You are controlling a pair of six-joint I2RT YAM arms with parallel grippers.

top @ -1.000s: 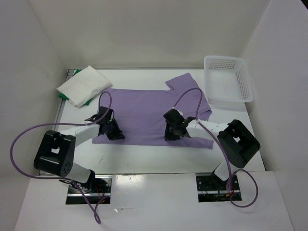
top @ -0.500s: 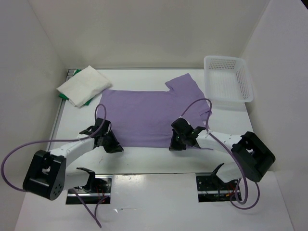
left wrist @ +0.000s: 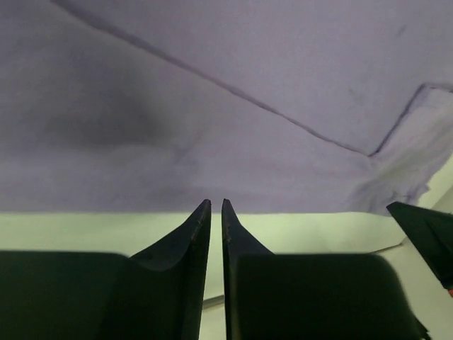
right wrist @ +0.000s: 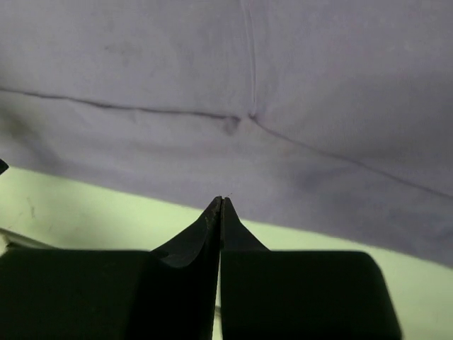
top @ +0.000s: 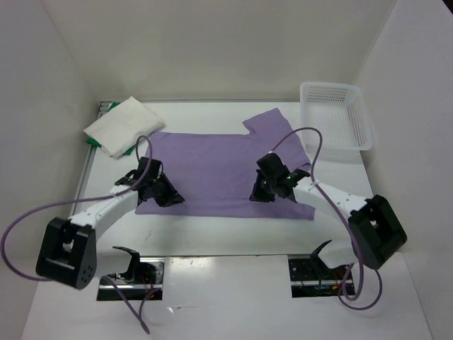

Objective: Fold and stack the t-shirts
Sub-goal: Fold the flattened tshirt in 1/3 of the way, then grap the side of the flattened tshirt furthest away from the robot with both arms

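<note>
The lavender t-shirt [top: 209, 166] lies spread flat mid-table, one sleeve [top: 272, 124] toward the back right. At back left the white t-shirt [top: 124, 124] sits folded on the green t-shirt [top: 90, 141], which shows only as a sliver. My left gripper [top: 167, 198] is low over the lavender shirt's near left edge. In the left wrist view its jaws [left wrist: 216, 202] stand a narrow crack apart with nothing between them, tips just over the hem [left wrist: 106, 205]. My right gripper [top: 262, 195] is at the near edge further right. Its jaws [right wrist: 221, 200] are pressed together just short of the cloth [right wrist: 283, 142].
A white lattice basket [top: 333, 86] stands at the back right corner. A strip of bare table [top: 226, 230] runs between the shirt's near edge and the arm bases. White walls close in the left, back and right sides. Purple cables loop off both arms.
Both grippers rose a little from the shirt's near hem. The shirt itself lies as before. The left jaws have parted slightly.
</note>
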